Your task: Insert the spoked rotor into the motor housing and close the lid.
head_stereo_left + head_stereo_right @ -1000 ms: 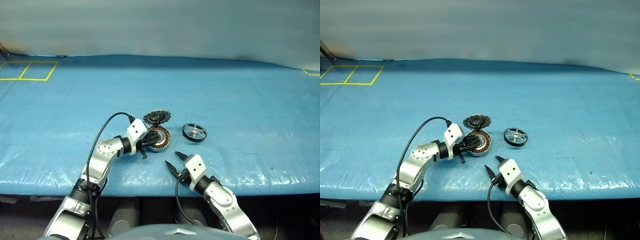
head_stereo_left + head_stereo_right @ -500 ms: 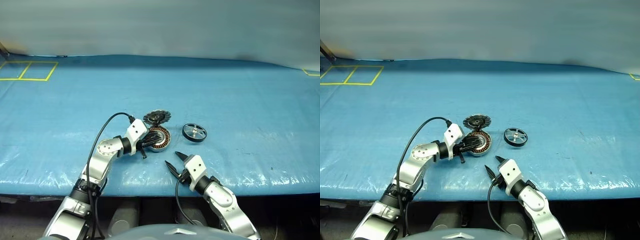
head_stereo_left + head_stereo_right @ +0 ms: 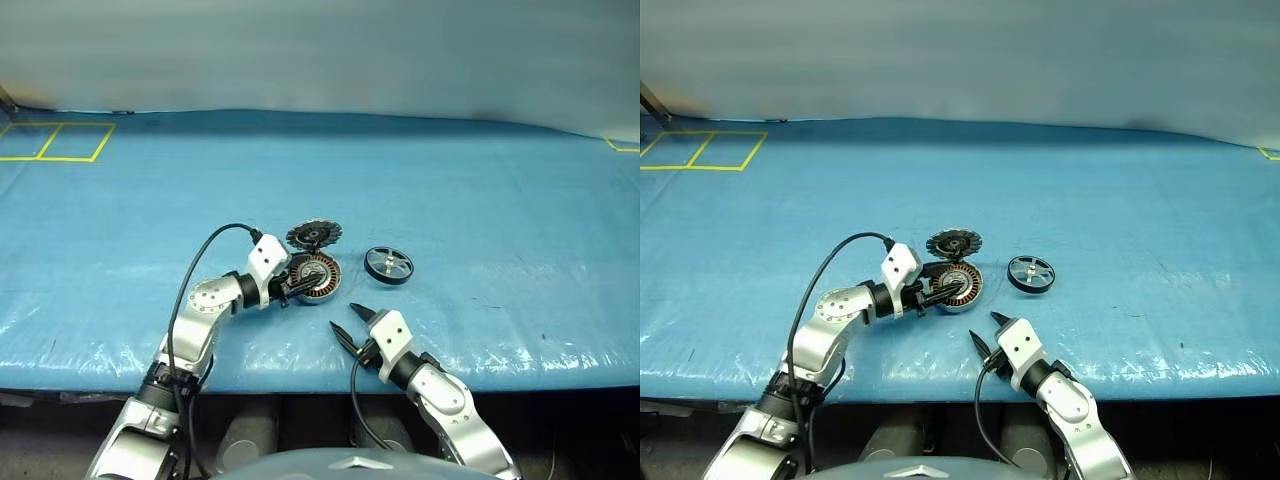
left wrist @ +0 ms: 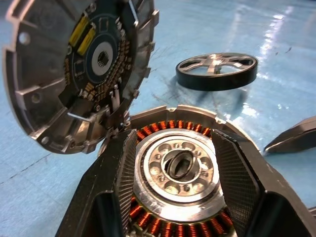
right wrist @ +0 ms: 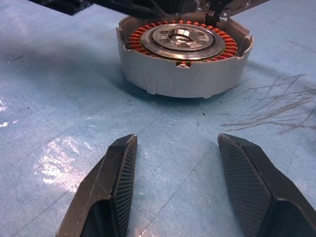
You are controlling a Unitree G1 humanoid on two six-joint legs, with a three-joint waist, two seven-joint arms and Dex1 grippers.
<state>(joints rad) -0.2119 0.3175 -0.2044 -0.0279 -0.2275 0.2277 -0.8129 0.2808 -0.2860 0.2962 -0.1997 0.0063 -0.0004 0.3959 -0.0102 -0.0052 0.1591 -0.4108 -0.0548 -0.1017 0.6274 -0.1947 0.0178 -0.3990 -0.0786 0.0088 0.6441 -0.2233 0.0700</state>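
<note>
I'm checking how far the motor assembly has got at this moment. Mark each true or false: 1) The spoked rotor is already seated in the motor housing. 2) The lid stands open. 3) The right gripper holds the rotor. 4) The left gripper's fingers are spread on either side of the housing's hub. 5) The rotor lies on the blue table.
1) False: the spoked rotor lies apart from the motor housing, on its right.
2) True: the lid is tilted up off the housing.
3) False: the right gripper is open, with nothing in it.
4) True: the left gripper is open over the housing.
5) True: it rests on the blue table.
</note>
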